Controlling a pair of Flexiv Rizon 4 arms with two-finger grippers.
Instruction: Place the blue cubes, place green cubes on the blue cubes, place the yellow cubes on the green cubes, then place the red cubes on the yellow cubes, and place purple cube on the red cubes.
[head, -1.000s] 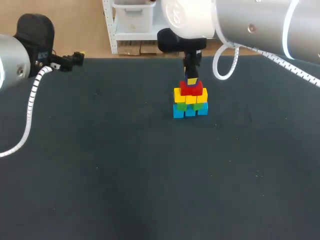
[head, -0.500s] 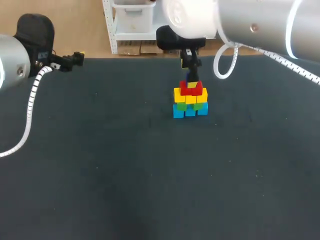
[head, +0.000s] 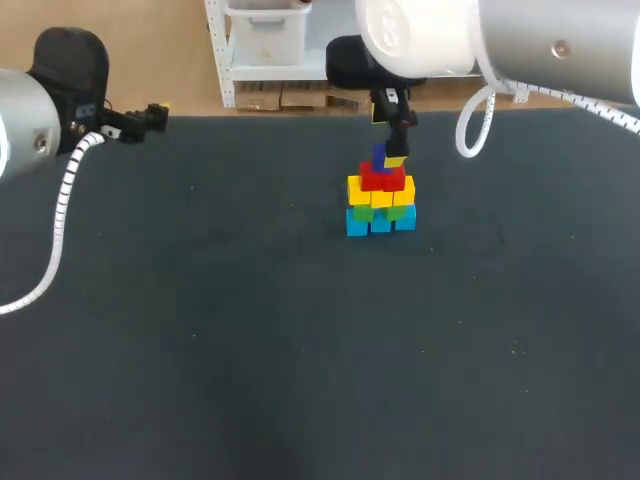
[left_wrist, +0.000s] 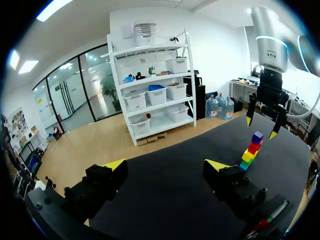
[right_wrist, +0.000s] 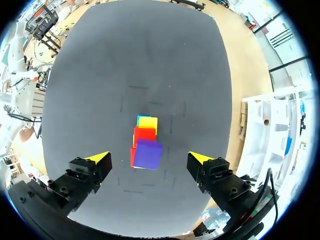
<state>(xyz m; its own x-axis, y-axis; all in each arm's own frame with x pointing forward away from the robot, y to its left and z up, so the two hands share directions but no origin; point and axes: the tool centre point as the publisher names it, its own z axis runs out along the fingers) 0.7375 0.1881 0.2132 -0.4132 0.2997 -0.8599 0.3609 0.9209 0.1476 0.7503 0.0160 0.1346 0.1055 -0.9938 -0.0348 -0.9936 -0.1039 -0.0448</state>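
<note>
The purple cube (head: 380, 157) sits on top of the pile, on the red cubes (head: 383, 180). Under these come the yellow cubes (head: 354, 190), then the green cubes (head: 400, 212), and the blue cubes (head: 357, 224) at the base on the dark tabletop (head: 250, 350). Seen from the head camera, the pile stands at about 1 o'clock from the tabletop's middle.

One second ago the right tool (left_wrist: 260, 128) was low at the top of the pile, its fingers around the purple cube. Now it has gone up and drifted a little toward 1 o'clock. In the right wrist view its two yellow tips stand wide apart, with the purple cube below and between them, and they touch nothing. So the cube is released, and it did not move when the fingers left it.

The left tool (left_wrist: 165, 165) is parked far away at 10 o'clock. It is also spread open and empty, and it has not moved.

All five colours are in the order that was asked, so the task looks finished. Probably what remains is only for the right arm to draw away without brushing the pile, which is narrow at the top and could easily be pushed over.
</note>
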